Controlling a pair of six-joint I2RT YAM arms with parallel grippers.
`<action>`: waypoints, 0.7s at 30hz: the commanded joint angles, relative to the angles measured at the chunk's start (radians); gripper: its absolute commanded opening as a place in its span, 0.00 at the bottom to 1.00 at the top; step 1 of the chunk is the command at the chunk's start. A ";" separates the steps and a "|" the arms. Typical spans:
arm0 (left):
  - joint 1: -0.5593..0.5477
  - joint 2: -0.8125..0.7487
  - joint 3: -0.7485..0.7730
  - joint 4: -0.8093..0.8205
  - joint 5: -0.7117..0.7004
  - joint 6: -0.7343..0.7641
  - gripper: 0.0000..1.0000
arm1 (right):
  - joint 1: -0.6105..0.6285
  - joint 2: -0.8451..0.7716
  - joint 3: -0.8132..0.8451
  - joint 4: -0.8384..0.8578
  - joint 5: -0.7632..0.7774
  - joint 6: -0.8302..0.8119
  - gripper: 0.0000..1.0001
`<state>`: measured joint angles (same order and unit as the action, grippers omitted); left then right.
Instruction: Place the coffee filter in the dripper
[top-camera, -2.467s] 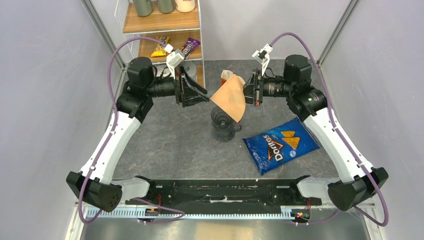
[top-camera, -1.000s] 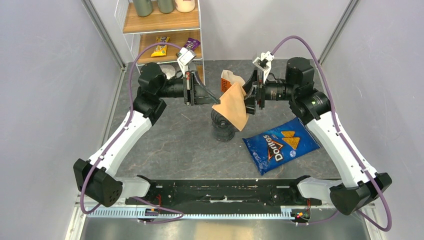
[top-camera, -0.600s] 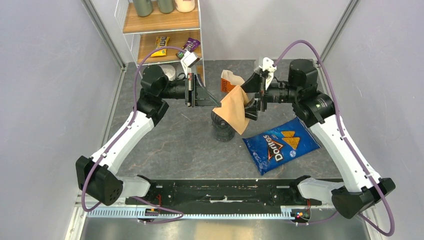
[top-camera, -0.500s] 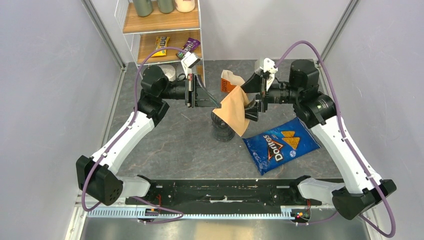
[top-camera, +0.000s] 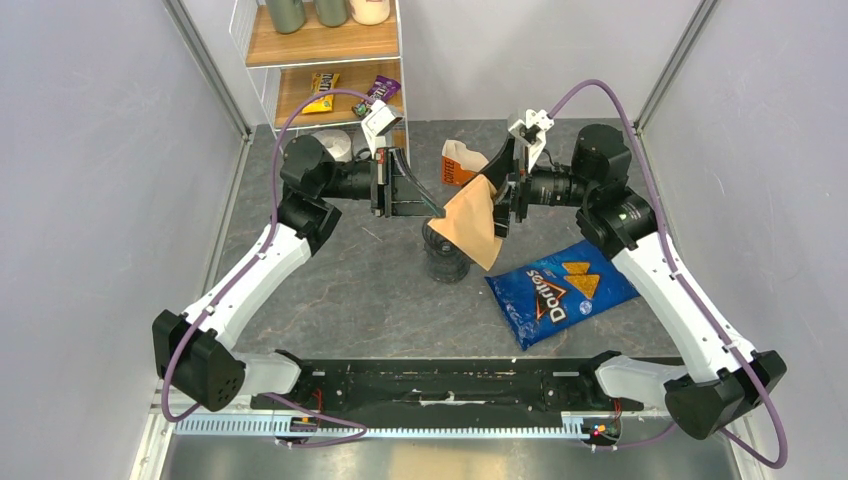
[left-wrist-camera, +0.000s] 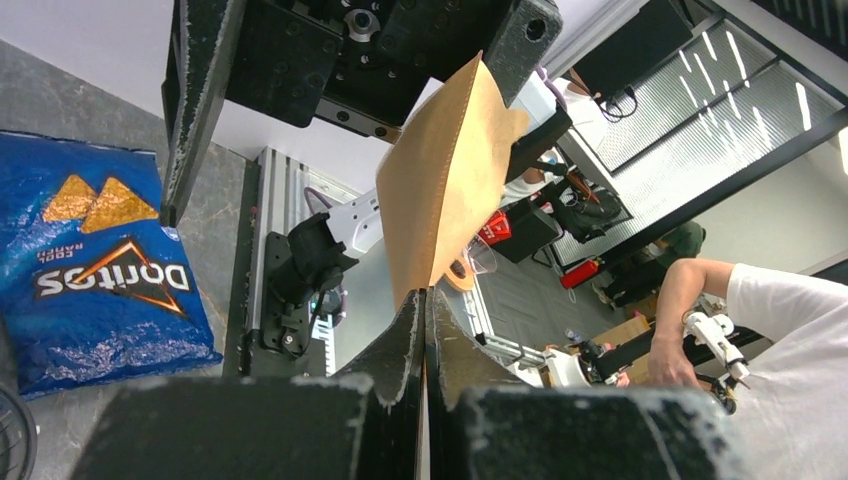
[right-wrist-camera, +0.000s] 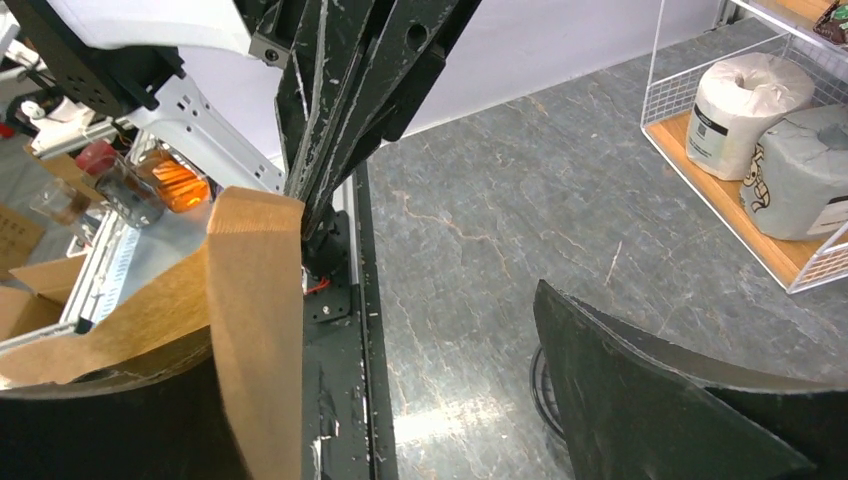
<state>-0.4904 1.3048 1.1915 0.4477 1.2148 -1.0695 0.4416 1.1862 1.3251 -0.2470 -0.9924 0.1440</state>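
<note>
The tan coffee filter (top-camera: 475, 222) hangs in the air over the dark dripper (top-camera: 445, 255), which stands on the grey table. My left gripper (top-camera: 437, 211) is shut on the filter's left corner; in the left wrist view the fingers (left-wrist-camera: 400, 340) pinch the paper (left-wrist-camera: 445, 170) at its lower tip. My right gripper (top-camera: 503, 200) is open at the filter's right side. In the right wrist view the paper (right-wrist-camera: 250, 300) drapes over and hides one finger, while the other finger (right-wrist-camera: 650, 400) stands well apart. A sliver of the dripper's rim (right-wrist-camera: 538, 385) shows below.
A blue Doritos bag (top-camera: 562, 290) lies right of the dripper. An orange-and-white filter packet (top-camera: 457, 166) stands behind it. A wire shelf with snacks (top-camera: 330, 90) and paper rolls (right-wrist-camera: 745, 130) is at the back left.
My right gripper has opened and let go of the filter. My left gripper has closed on it, and the filter has sunk a little closer to the dripper.
</note>
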 joint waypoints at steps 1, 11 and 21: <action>-0.004 -0.002 0.008 0.088 0.023 -0.029 0.02 | 0.005 -0.014 -0.026 0.170 0.017 0.160 0.94; -0.004 -0.015 -0.002 0.087 0.015 -0.021 0.02 | 0.029 -0.005 -0.022 0.165 -0.002 0.173 0.95; -0.005 -0.020 -0.003 0.040 0.004 -0.019 0.02 | 0.080 -0.009 0.001 0.089 0.008 0.065 0.97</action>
<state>-0.4911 1.3045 1.1881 0.4911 1.2148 -1.0740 0.5194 1.1862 1.2980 -0.1528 -0.9836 0.2474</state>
